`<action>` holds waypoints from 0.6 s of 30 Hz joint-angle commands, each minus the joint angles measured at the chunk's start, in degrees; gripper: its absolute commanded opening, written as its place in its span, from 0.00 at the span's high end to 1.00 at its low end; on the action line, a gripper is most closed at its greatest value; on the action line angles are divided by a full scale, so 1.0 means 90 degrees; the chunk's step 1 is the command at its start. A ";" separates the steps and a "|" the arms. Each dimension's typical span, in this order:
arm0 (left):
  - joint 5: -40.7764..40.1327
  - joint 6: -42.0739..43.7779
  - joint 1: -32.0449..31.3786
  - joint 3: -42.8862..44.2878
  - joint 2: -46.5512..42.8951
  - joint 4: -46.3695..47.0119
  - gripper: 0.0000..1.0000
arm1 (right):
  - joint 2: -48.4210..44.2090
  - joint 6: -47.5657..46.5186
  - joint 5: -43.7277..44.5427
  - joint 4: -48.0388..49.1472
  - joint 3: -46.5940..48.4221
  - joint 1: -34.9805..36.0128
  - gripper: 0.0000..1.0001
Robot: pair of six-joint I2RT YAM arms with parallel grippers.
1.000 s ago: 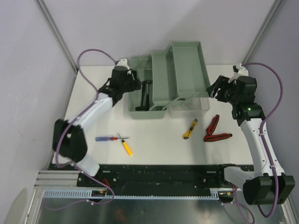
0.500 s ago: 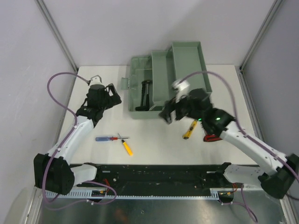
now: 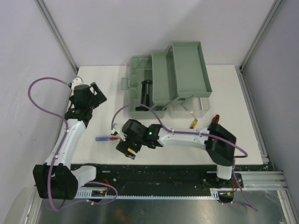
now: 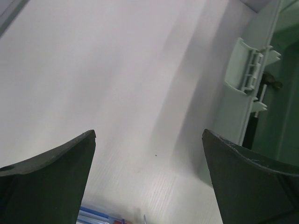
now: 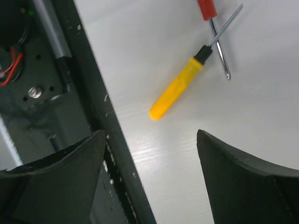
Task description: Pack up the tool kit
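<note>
Left gripper (image 4: 148, 137) wide open, empty; green box (image 4: 235, 122) ahead, to its right. Right gripper (image 5: 150, 136) open, empty, above bench (image 5: 261, 107); yellow screwdriver (image 5: 176, 89) just ahead.

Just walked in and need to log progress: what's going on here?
The right tool hangs open above the yellow screwdriver, which lies crossed with a blue-handled screwdriver near the front edge of the table; nothing is gripped. The left tool is open and empty beside the open green tool box, which holds a hammer. A yellow utility knife and red pliers lie on the table, unpacked.
</note>
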 commanded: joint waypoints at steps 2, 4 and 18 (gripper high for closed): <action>-0.0093 -0.0054 0.0455 -0.0021 0.0207 0.0010 0.01 | 0.1131 0.0459 0.0470 0.0118 0.1100 -0.0042 0.18; -0.0088 0.0008 0.0611 -0.0043 0.0292 0.0011 0.01 | 0.1590 0.0711 0.0539 -0.0022 0.1524 -0.0032 0.22; 0.0028 0.0090 0.0990 -0.0404 0.0255 0.0149 0.01 | 0.2778 0.1610 0.1454 -0.0568 0.2400 -0.0015 0.50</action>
